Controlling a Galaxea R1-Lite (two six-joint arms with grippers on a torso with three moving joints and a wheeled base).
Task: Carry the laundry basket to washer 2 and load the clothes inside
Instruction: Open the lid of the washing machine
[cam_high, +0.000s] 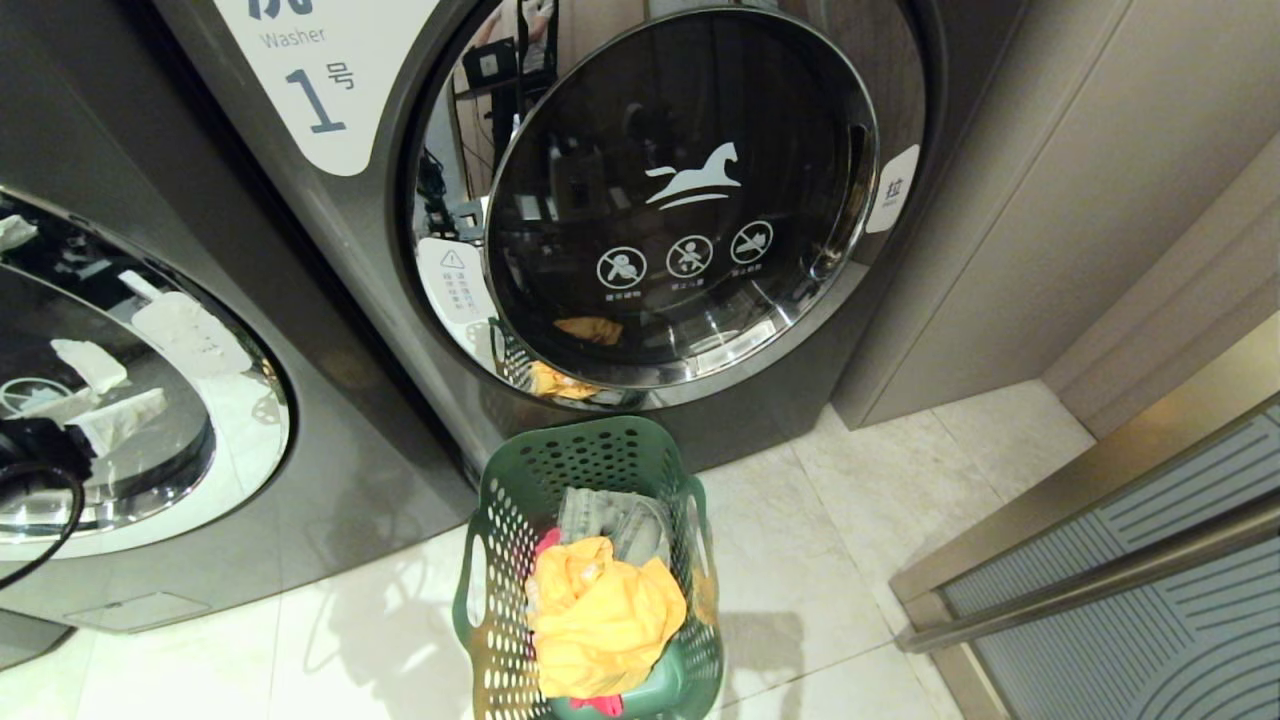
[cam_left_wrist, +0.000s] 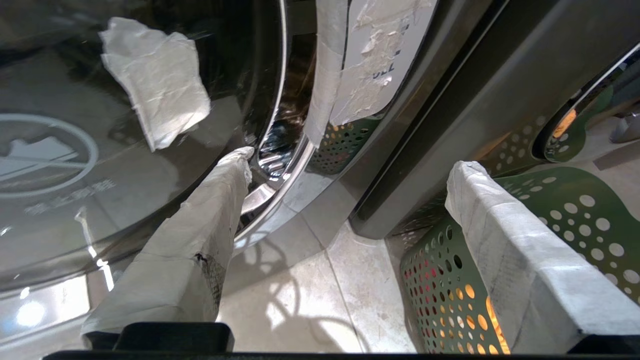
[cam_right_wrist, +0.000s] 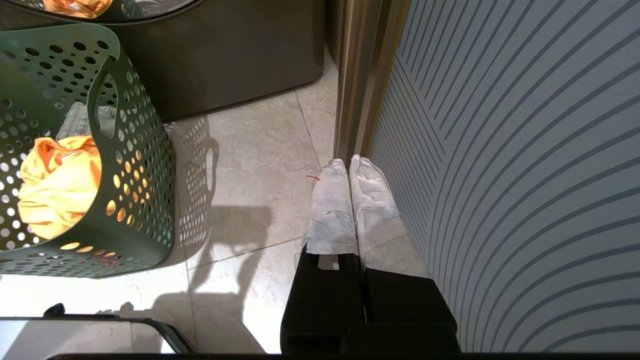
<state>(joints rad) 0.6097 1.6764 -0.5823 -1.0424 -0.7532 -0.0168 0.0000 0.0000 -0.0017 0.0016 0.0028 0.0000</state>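
Left gripper (cam_left_wrist: 345, 165) jaws wide apart, empty, laundry basket (cam_left_wrist: 550, 225) beside them, right gripper (cam_right_wrist: 347, 167) jaws closed.

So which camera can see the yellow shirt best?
The head view: the yellow garment lies uncovered on top in the laundry basket. The right wrist view shows it partly behind the basket's wall. The left wrist view shows only colour through the holes.
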